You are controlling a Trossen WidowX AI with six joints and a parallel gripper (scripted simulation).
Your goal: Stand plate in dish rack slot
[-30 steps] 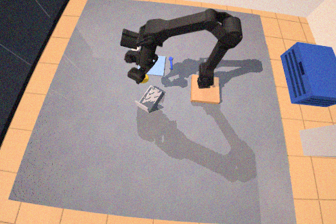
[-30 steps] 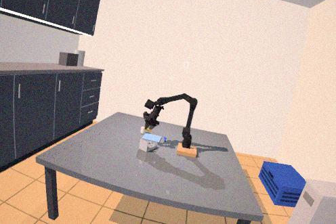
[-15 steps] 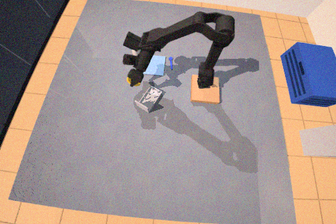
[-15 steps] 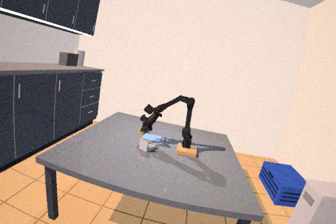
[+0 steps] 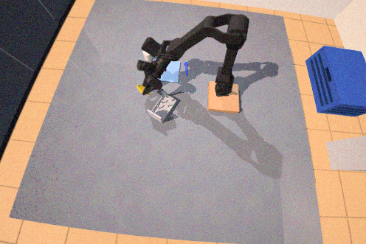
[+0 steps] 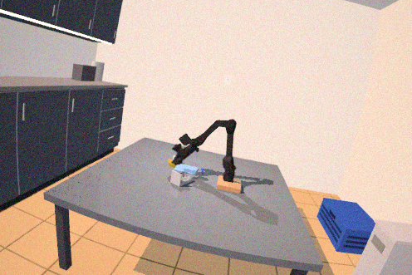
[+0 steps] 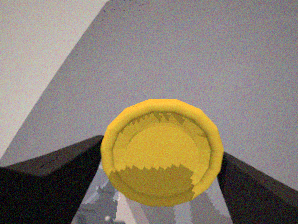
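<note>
The yellow plate [image 5: 140, 88] [image 6: 170, 163] [image 7: 161, 145] is in the air, tilted. My gripper [image 5: 144, 90] [image 6: 174, 164] [image 7: 160, 150] is shut on it, with one finger at each opposite side of the rim in the wrist view. The plate's inner face is toward the wrist camera. The white-grey dish rack [image 5: 155, 116] [image 6: 176, 177] stands on the table, to the right of the plate and nearer the front in the top view. Its rails and slots are small and blurred. The plate is outside the rack and higher than it.
A light blue mat [image 5: 174, 68] [image 6: 188, 169] lies behind the rack, with a small blue utensil [image 5: 186, 68] [image 6: 203, 171] beside it. A white object [image 5: 146, 56] shows partly behind the wrist. The arm's wooden base [image 5: 223, 105] [image 6: 224, 184] is right of the rack.
</note>
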